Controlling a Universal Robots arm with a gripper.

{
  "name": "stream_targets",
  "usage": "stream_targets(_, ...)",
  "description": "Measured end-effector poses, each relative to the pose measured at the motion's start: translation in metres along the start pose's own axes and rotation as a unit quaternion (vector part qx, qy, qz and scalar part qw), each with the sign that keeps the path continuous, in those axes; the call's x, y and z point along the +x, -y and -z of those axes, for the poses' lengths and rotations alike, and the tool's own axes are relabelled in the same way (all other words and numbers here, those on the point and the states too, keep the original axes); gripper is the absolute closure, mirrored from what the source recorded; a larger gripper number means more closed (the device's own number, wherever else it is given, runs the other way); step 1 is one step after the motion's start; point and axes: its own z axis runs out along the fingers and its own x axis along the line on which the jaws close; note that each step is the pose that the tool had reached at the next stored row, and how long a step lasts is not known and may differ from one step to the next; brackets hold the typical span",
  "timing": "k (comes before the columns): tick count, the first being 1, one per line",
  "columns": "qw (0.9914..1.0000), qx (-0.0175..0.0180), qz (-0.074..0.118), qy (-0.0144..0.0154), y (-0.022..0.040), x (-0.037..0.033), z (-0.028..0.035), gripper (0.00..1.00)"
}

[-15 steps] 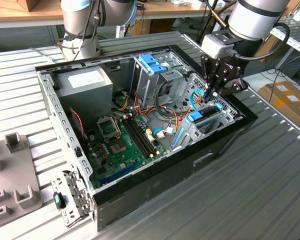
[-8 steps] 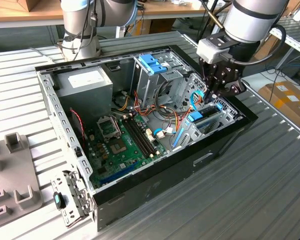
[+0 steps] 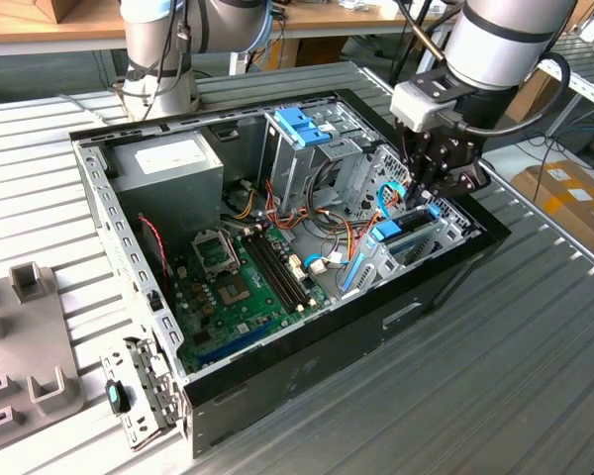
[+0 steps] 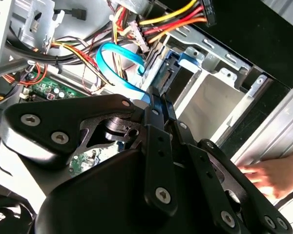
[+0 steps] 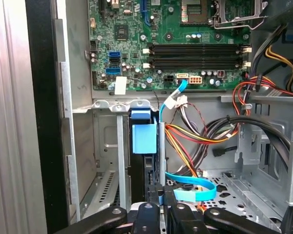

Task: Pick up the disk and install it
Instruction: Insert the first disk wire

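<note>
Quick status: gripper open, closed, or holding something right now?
Gripper: shut on the flat light-blue cable.

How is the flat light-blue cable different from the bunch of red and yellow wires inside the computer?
The flat light-blue cable is one wide ribbon that curls in a loop; the red and yellow wires are many thin round strands running side by side. The cable is a single colour, the wires several. Both lie inside the open computer case, near the gripper.
</note>
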Motion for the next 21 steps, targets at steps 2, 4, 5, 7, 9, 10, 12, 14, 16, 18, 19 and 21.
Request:
stream_targets(2, 1.00000, 0.0015, 0.001, 0.0020, -0.0028, 0.0041, 0.0000, 0.84)
stream_targets(4, 0.99998, 0.0021, 0.001, 0.0058, -0.0059, 0.0046, -0.0004, 0.84)
stream_targets(5, 0.99997, 0.0023, 0.001, 0.0068, -0.0063, 0.0048, -0.0011, 0.84)
stream_targets(7, 0.99995, 0.0024, 0.005, 0.0077, -0.0064, 0.0049, -0.0020, 0.84)
stream_targets(9, 0.99986, 0.0024, 0.014, 0.0092, -0.0066, 0.0049, -0.0026, 0.84)
stream_targets(10, 0.99985, 0.0024, 0.014, 0.0092, -0.0065, 0.0049, -0.0025, 0.84)
stream_targets(12, 0.99985, 0.0024, 0.014, 0.0092, -0.0065, 0.0049, -0.0025, 0.84)
stream_targets(14, 0.99985, 0.0024, 0.014, 0.0093, -0.0060, 0.0049, -0.0026, 0.84)
stream_targets(16, 0.99985, 0.0024, 0.014, 0.0092, -0.0056, 0.0049, -0.0027, 0.84)
stream_targets(18, 0.99985, 0.0024, 0.014, 0.0092, -0.0051, 0.0048, -0.0027, 0.84)
stream_targets(19, 0.99985, 0.0024, 0.014, 0.0092, -0.0047, 0.0048, -0.0027, 0.84)
stream_targets(21, 0.99985, 0.0024, 0.014, 0.0092, -0.0047, 0.0048, -0.0028, 0.84)
